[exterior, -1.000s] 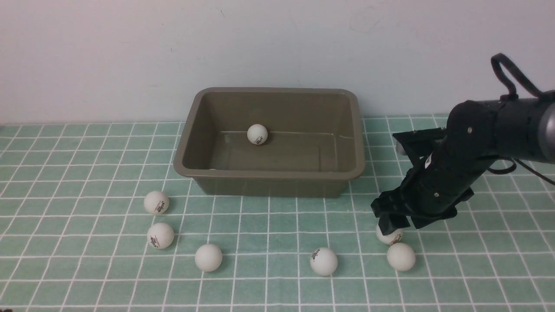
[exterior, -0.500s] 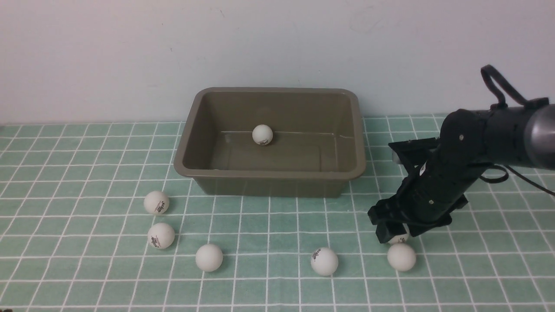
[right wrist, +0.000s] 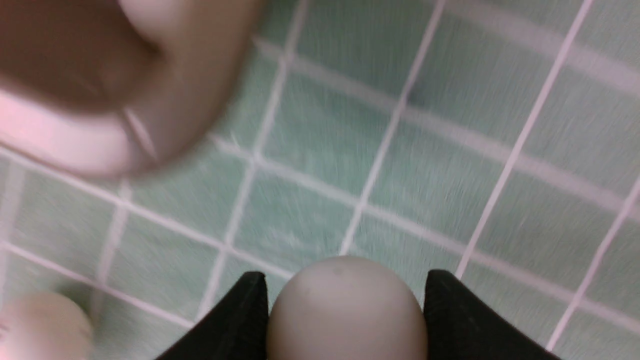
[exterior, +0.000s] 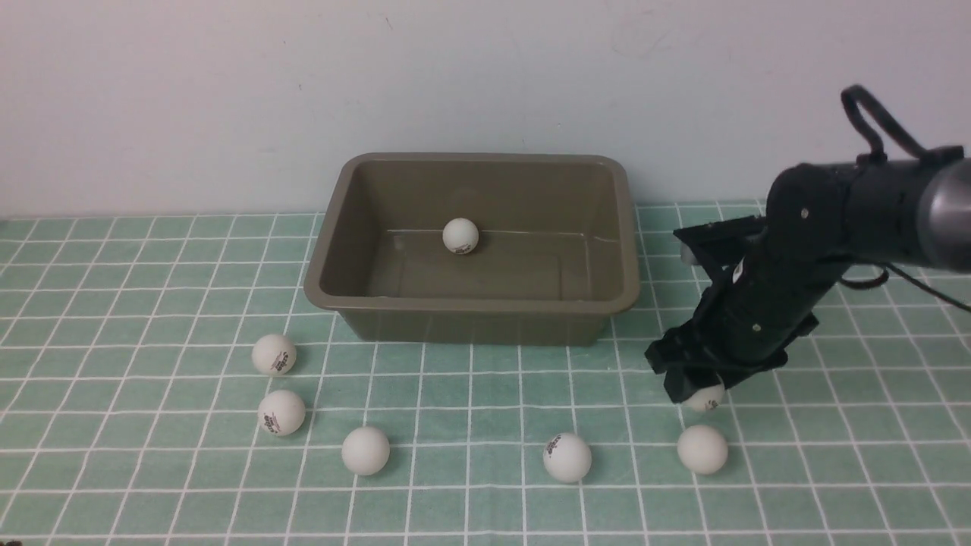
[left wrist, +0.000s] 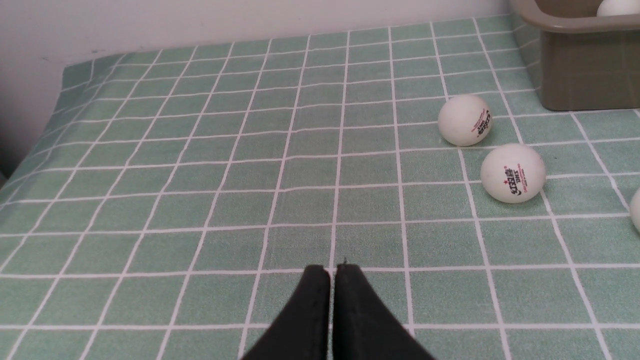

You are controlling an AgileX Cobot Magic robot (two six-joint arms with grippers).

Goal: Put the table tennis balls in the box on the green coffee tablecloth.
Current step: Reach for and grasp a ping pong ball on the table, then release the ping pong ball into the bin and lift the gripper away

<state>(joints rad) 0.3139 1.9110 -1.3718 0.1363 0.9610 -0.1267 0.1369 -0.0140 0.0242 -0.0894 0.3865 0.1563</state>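
Now, right pincer (exterior: 692, 389): ball (right wrist: 345, 310) held firmly.
Carry: to be kept level, box (exterior: 470, 326) rim cleared high.
Release: grip opened only over it.

Light: bright, soft and even – seemingly from overhead.
Shadows: faint, hugging each table tennis ball (exterior: 365, 450) on the green coffee tablecloth (exterior: 152, 303).
Front view: sharp throughout.
Left wrist view: crisp (grid lines bow slightly near the edges).
Right wrist view: motion-blurred – box (right wrist: 190, 75) smeared, pinkish; gripped ball (right wrist: 345, 310) soft-edged.
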